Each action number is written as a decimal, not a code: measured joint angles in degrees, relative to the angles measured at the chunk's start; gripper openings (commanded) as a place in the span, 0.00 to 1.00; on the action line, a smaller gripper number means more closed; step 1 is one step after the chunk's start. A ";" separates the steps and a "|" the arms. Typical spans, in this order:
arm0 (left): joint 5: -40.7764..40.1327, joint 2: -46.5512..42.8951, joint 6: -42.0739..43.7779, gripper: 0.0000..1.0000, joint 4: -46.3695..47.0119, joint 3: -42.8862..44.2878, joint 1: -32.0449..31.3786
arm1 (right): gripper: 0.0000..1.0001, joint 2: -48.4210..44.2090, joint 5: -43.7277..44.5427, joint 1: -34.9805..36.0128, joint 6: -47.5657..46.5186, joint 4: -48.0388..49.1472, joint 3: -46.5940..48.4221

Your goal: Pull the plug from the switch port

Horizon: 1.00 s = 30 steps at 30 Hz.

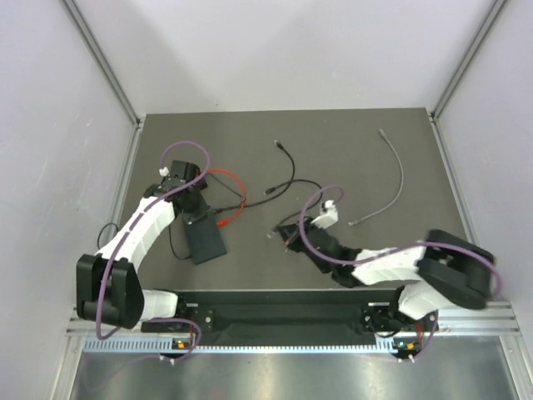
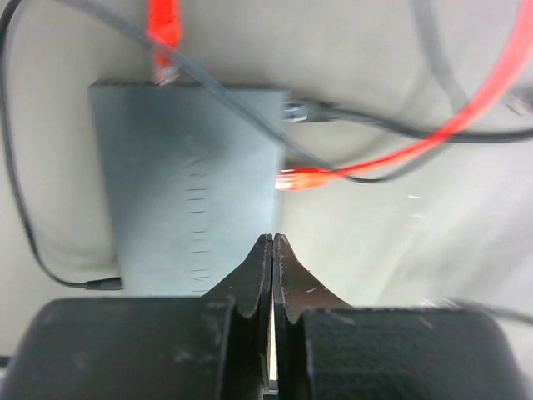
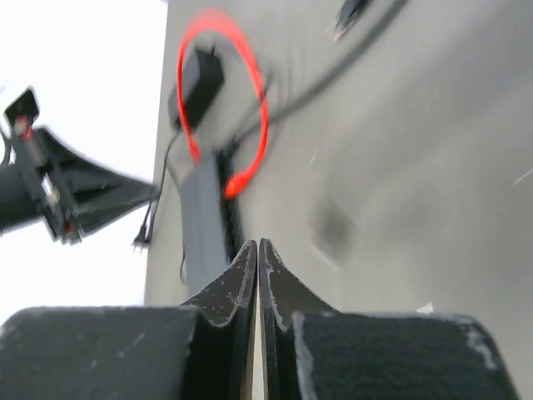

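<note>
Left gripper (image 2: 272, 243): fingers pressed together, nothing between them, tips by the near-right corner of the flat dark grey matt rectangular switch (image 2: 187, 183). The switch lies on the grey table (image 1: 350, 142), left of centre. Right gripper (image 3: 256, 250) is also pressed together and empty, well apart from the switch and viewing it edge-on.

An orange-red plastic plug (image 2: 293, 178) sits at the switch's right edge, with a black plug (image 2: 304, 111) near it on the same edge. A second orange-red plug (image 2: 163, 50) touches the far edge. Which of these are actually seated cannot be told. A thin dark cable (image 2: 233, 108) crosses the switch top.

Risks, as judged:
- **Fingers not spread:** they must spread before any grasp, and going in like this would only shove the box.
- **Wrong plug:** three plugs sit close together, so picking the wrong one is likely.
- **Switch dragged:** it looks light and is unheld, so a one-handed pull probably drags the whole box. The right gripper would need to pin it.
- **Cable grabbed:** pinching the red cable (image 1: 241, 187) instead of the plug body could slip or strain it.
- **Latch:** an unpressed latch tab may jam.
</note>
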 measured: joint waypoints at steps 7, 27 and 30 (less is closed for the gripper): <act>6.25 0.79 0.98 0.00 1.38 3.78 -0.55 | 0.00 -22.58 -8.35 -15.04 -15.23 -19.96 1.16; 18.51 13.84 3.17 0.00 6.80 7.41 -1.68 | 0.55 -17.62 -33.97 -37.20 -17.09 -34.07 -1.84; 19.54 14.99 3.21 0.00 7.52 7.39 -1.68 | 0.54 -14.86 -34.80 -37.20 -14.36 -31.12 -3.80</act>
